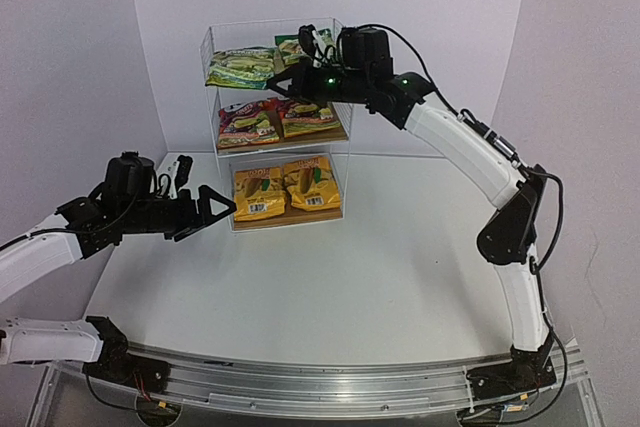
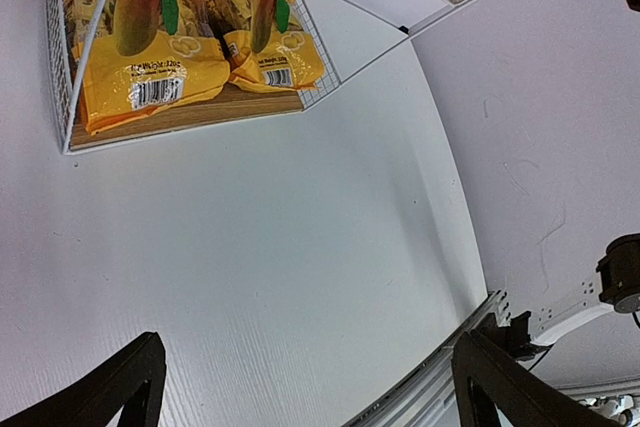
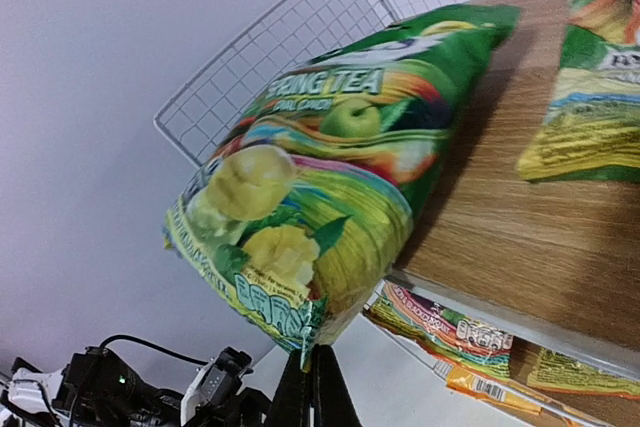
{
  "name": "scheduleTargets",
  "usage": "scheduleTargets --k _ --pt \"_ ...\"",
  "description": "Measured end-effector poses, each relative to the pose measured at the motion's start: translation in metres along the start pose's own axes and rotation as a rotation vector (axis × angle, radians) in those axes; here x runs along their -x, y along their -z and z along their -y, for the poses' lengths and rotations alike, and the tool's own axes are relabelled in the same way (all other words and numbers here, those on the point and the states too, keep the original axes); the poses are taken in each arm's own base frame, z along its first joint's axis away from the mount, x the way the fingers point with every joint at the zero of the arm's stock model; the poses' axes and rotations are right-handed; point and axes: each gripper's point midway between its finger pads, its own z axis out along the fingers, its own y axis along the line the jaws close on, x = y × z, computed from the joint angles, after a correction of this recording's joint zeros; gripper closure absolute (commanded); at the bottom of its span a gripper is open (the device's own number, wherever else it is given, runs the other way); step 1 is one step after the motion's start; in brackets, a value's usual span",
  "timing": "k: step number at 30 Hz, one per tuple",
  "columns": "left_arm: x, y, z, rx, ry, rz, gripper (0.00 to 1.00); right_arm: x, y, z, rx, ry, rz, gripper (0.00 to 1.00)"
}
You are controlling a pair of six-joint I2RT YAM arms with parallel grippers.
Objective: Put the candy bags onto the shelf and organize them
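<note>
The left green candy bag (image 3: 300,207) lies on the top board (image 3: 500,237) of the shelf (image 1: 285,143), its far end against the wire side and its near end bulging out past the board's front edge. Its long axis runs from that overhanging corner up and back into the tier. The right gripper (image 3: 312,387) sits just below that corner, fingers pressed together into one thin wedge, tips touching the seam. Whether they pinch any of it I cannot tell.

From the fingers the bag lies straight ahead and inward, so a push along that line would likely seat it. The second green bag (image 3: 590,97) lies beside it; the red pair (image 1: 248,123) and the yellow pair (image 2: 150,57) fill the lower boards.

The left gripper (image 2: 308,357) hangs wide open and empty over the table (image 2: 300,247) by the bottom tier, well apart from the green bag. The right arm is far nearer.
</note>
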Motion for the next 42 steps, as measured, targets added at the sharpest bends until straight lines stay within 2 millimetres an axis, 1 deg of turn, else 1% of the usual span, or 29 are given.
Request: scheduleTargets --k 5,8,11,16,21,25,28,32,36,39,42 --pt "-0.001 -0.004 0.002 -0.014 -0.001 -0.012 0.01 0.017 0.013 0.03 -0.043 -0.082 0.016 0.99" --pt "0.0 -0.005 0.003 -0.021 -0.003 -0.009 0.0 0.024 0.019 0.042 -0.062 -0.113 0.029 1.0" --pt "0.0 -0.005 0.003 -0.021 -0.004 -0.009 0.0 0.025 0.02 0.039 -0.057 -0.135 0.025 1.0" --pt "0.0 -0.005 0.003 -0.021 -0.011 -0.009 0.01 0.026 0.019 0.017 -0.013 -0.139 0.031 1.0" --pt "0.0 -0.005 0.002 -0.018 -0.018 -0.008 0.0 0.02 0.008 -0.008 0.008 -0.121 0.06 1.0" --pt "0.001 -0.004 0.003 -0.019 -0.021 -0.002 0.0 0.018 0.002 -0.017 -0.012 -0.114 0.094 1.0" --pt "0.003 -0.001 0.004 -0.02 -0.025 0.008 0.0 0.021 -0.001 -0.012 -0.042 -0.11 0.122 0.99" --pt "0.003 0.003 0.005 -0.021 -0.028 0.012 0.01 0.026 -0.002 0.003 -0.094 -0.099 0.159 0.93" --pt "0.002 0.003 0.005 -0.019 -0.029 0.009 0.0 0.031 -0.002 0.014 -0.141 -0.084 0.192 0.9" --pt "0.002 0.004 0.005 -0.019 -0.029 0.009 0.0 0.037 -0.003 0.016 -0.144 -0.075 0.216 0.89" --pt "0.001 0.004 0.005 -0.018 -0.029 0.009 0.0 0.038 -0.008 0.015 -0.128 -0.073 0.225 0.88"
